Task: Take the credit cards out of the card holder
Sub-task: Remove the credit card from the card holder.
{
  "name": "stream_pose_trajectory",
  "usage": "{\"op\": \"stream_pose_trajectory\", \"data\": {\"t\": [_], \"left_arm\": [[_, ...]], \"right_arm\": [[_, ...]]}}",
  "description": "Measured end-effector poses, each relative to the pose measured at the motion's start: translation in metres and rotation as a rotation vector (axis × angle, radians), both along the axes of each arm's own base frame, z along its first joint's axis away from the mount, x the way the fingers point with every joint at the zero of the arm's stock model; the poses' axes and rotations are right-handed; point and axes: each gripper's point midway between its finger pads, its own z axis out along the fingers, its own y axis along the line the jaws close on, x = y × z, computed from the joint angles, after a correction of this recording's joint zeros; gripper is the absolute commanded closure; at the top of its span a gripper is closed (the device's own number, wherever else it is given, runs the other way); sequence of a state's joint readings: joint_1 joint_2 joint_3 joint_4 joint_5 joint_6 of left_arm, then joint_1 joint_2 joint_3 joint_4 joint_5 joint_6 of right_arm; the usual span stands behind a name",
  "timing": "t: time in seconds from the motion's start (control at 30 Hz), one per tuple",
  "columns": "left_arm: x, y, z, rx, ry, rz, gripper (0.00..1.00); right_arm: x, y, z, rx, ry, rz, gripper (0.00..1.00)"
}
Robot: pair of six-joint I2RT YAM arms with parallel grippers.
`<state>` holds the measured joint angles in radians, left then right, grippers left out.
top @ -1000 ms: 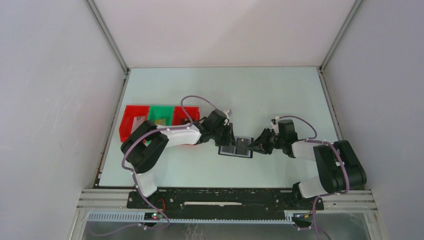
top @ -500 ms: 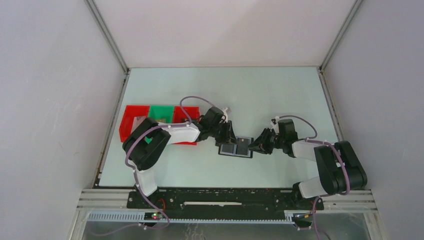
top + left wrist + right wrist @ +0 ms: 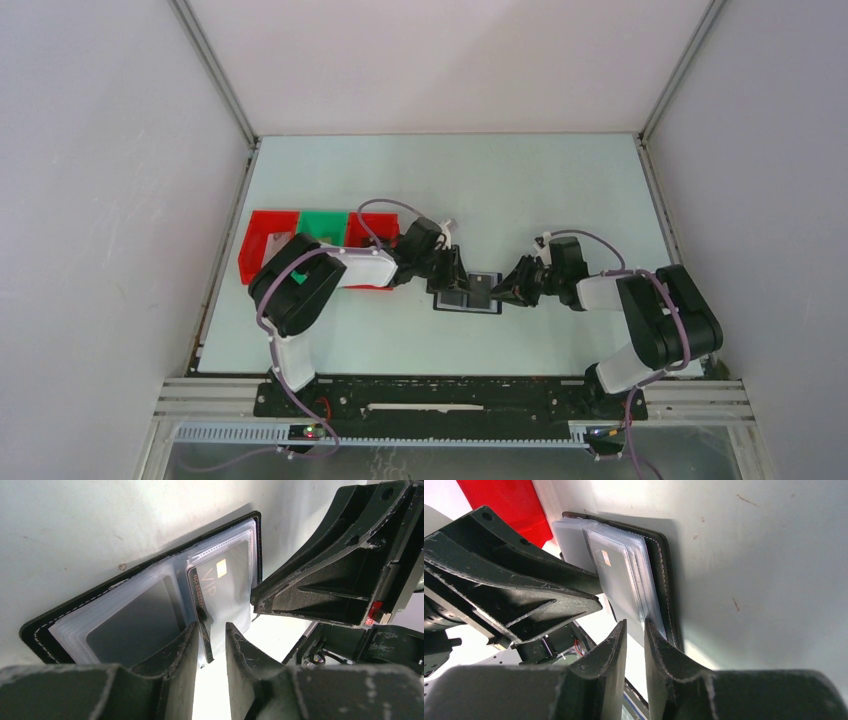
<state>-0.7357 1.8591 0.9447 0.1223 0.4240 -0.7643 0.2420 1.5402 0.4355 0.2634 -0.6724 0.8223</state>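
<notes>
The black card holder (image 3: 467, 297) lies open on the table between my two grippers. In the left wrist view its black border (image 3: 40, 632) frames clear sleeves. A dark credit card (image 3: 225, 580) marked VIP, with a gold chip, stands half out of a sleeve. Its edge sits between the tips of my left gripper (image 3: 210, 627), next to the left finger, with daylight on the other side. Another grey card (image 3: 135, 615) stays in the left sleeve. My right gripper (image 3: 635, 622) is shut on the sleeves' near edge over the holder's right panel (image 3: 664, 570).
Red trays (image 3: 268, 245) and a green tray (image 3: 322, 228) stand in a row at the left, just behind the left arm. The two grippers (image 3: 458, 272) (image 3: 512, 287) face each other closely across the holder. Cage walls enclose the table.
Both grippers and the holder have shifted slightly to the left. The jaw gaps look the same.
</notes>
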Motion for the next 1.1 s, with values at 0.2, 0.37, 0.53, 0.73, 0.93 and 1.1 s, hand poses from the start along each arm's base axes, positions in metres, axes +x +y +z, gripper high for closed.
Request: {"op": "stream_pose_trajectory", "data": {"t": [0.2,0.37,0.53,0.73,0.93,1.1], "left_arm": [[0.0022,0.0055,-0.0011,-0.030,0.016,0.011,0.67],[0.0019,0.0046,-0.0009,-0.045,0.019,0.001,0.68],[0.0012,0.0026,-0.0034,-0.068,0.032,-0.013,0.77],[0.0011,0.0053,-0.0071,-0.067,0.038,-0.007,1.00],[0.0012,0.0059,-0.0077,-0.065,0.039,-0.006,1.00],[0.0016,0.0070,-0.0060,-0.059,0.032,-0.003,1.00]], "right_arm": [[0.0020,0.0038,0.0000,0.027,0.007,0.003,0.72],[0.0027,0.0048,0.0001,0.034,0.008,0.002,0.73],[0.0028,0.0049,0.0001,0.035,0.009,0.000,0.73],[0.0028,0.0049,0.0002,0.035,0.009,0.000,0.73],[0.0027,0.0048,-0.0001,0.034,0.010,0.000,0.73],[0.0027,0.0047,-0.0001,0.034,0.010,0.000,0.73]]}}
